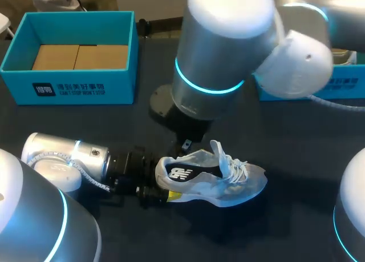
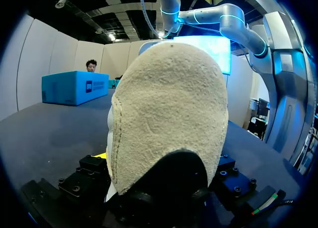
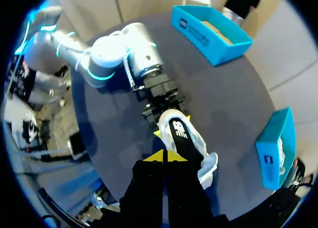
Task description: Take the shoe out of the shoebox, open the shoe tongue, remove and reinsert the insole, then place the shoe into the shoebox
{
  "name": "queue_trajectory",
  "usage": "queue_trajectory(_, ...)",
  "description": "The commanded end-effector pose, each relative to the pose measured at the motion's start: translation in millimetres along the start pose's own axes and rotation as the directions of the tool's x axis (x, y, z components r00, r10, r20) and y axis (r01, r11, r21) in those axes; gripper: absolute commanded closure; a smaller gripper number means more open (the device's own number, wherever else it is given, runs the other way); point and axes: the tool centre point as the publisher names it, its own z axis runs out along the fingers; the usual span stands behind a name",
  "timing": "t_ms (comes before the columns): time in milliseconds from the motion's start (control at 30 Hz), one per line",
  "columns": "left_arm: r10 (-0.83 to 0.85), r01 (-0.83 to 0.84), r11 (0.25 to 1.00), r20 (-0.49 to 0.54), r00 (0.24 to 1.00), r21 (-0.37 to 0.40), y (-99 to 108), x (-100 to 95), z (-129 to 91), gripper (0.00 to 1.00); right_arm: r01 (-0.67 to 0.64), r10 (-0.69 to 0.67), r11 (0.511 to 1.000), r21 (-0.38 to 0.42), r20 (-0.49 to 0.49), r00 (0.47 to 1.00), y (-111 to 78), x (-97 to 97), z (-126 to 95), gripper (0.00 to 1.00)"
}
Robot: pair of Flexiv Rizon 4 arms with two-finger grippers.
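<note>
Shoebox [image 1: 122, 86]: back left of the table, only brown card inside.
Shoe [image 1: 228, 179]: on the table, well apart from that box, heel toward my left arm, toe pointing right.
Left gripper [image 1: 158, 186]: clamped on the heel.
Right gripper [image 3: 164, 157]: tips pressed together, nothing visible between them, directly over the insole [image 3: 179, 132]; I judge it the nearer one for the pull.
</note>
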Motion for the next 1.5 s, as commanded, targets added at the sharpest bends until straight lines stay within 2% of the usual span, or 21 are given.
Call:
queue_trajectory(33, 0.0, 0.0, 1.0, 0.0, 1.0, 0.0, 3.7, 1.1, -0.8, 1.0, 0.121, -0.121, 0.991, 0.062, 0.003, 0.993, 18.6, 0.7, 23.8, 1.0)
queue_trajectory(233, 0.0, 0.0, 1.0, 0.0, 1.0, 0.0, 3.7, 1.1, -0.8, 1.0, 0.168, -0.169, 0.985, 0.027, 0.016, 0.986, 13.7, 4.3, 41.4, 1.0)
queue_trajectory(300, 0.0, 0.0, 1.0, 0.0, 1.0, 0.0, 3.7, 1.1, -0.8, 1.0, 0.179, -0.179, 0.982, 0.062, -0.004, 0.984, 13.6, 3.2, 49.0, 1.0)
queue_trajectory(667, 0.0, 0.0, 1.0, 0.0, 1.0, 0.0, 3.7, 1.1, -0.8, 1.0, 0.179, -0.179, 0.982, 0.062, -0.004, 0.984, 13.6, 3.2, 49.0, 1.0)
queue_trajectory(733, 0.0, 0.0, 1.0, 0.0, 1.0, 0.0, 3.7, 1.1, -0.8, 1.0, 0.192, -0.195, 0.977, 0.093, 0.024, 0.981, 16.2, 0.9, 58.7, 1.0)
queue_trajectory(933, 0.0, 0.0, 1.0, 0.0, 1.0, 0.0, 3.7, 1.1, -0.8, 1.0, 0.216, -0.217, 0.975, 0.051, 0.011, 0.976, 9.2, -11.2, 88.4, 1.0)
queue_trajectory(1367, 0.0, 0.0, 1.0, 0.0, 1.0, 0.0, 3.7, 1.1, -0.8, 1.0, 0.224, -0.225, 0.974, 0.028, 0.009, 0.974, -3.0, -30.5, 129.5, 1.0)
queue_trajectory(1500, 0.0, 0.0, 1.0, 0.0, 1.0, 0.0, 3.7, 1.1, -0.8, 1.0, 0.229, -0.23, 0.973, 0.034, 0.014, 0.973, -4.0, -32.2, 135.5, 1.0)
